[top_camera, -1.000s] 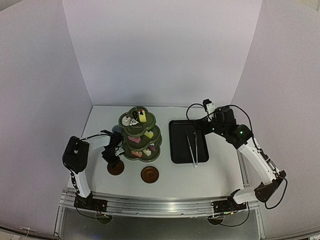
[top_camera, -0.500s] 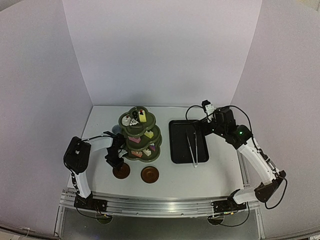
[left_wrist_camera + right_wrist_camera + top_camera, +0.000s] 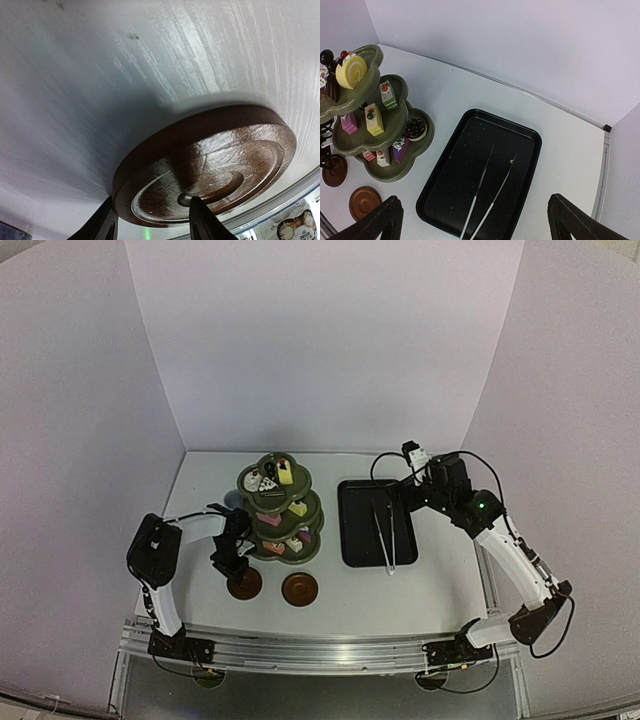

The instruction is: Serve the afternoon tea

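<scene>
Has slid the left coaster (image 3: 244, 584) slightly rightward over the bench (image 3: 440, 580), nearer the second coaster (image 3: 300, 588) before the stand (image 3: 400, 117), left end effector (image 3: 152, 212) clamped on its rim, right end effector (image 3: 475, 200) gaping empty; placement probably almost settled.

Olive-green stand (image 3: 370, 67) carrying a pink cake (image 3: 348, 122), a yellow cake (image 3: 373, 119) and a chocolate cake (image 3: 414, 128). Glossy brown coaster (image 3: 210, 170) with concentric rings; second coaster (image 3: 300, 588) at its 3 o'clock, same brown. Black tray (image 3: 520, 145), silver tongs (image 3: 492, 202), white counter (image 3: 440, 580).
</scene>
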Robot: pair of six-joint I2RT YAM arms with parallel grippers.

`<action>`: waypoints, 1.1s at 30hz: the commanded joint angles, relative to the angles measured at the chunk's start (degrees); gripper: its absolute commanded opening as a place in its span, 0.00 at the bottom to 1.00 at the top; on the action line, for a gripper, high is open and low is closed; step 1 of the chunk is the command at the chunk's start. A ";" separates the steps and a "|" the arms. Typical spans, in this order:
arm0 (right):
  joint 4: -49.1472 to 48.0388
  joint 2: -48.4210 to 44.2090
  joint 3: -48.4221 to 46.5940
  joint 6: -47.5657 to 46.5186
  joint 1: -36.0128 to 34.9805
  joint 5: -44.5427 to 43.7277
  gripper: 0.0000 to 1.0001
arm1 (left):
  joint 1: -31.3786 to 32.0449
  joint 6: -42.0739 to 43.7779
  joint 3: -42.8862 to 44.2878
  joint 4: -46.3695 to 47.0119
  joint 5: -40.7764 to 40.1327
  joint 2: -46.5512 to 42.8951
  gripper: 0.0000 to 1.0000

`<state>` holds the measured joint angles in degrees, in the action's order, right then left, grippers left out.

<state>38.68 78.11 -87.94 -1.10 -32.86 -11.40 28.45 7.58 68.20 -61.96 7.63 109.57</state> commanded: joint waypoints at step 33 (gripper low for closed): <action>-0.22 -1.29 0.70 2.43 0.11 7.18 0.98 | -32.02 55.52 35.59 -34.90 -18.52 -8.97 0.75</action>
<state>38.66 78.01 -87.60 0.99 -32.86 -7.45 -2.95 49.47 98.42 -74.48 1.38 96.32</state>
